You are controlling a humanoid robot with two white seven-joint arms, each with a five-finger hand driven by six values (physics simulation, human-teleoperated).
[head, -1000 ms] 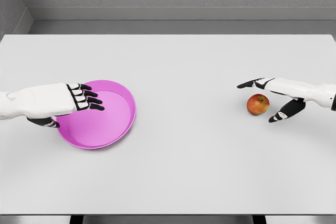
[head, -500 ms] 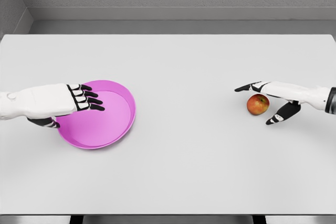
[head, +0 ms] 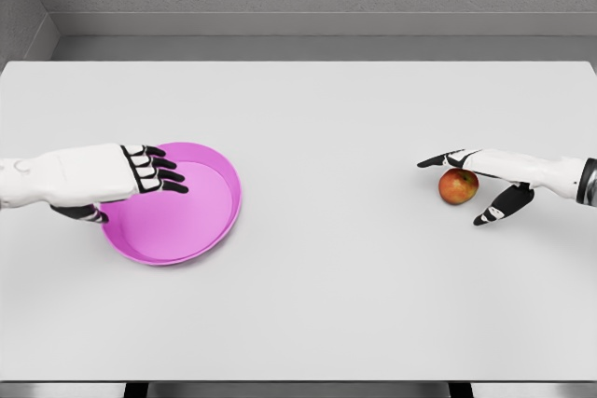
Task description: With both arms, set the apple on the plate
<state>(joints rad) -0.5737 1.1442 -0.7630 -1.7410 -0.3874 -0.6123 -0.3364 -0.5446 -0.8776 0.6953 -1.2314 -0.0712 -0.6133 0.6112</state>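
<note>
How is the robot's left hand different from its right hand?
The left hand reaches over the pink plate, while the right hand spreads open around the apple. The left hand's fingers lie close together; the right hand's are wide apart. Both have white backs and black fingers.

red-yellow apple (head: 458,186), whole, sitting on the white table at right, well apart from the plate, magenta round plate (head: 207,214) with raised rim, upright, empty, flat on the table at left of centre
</note>
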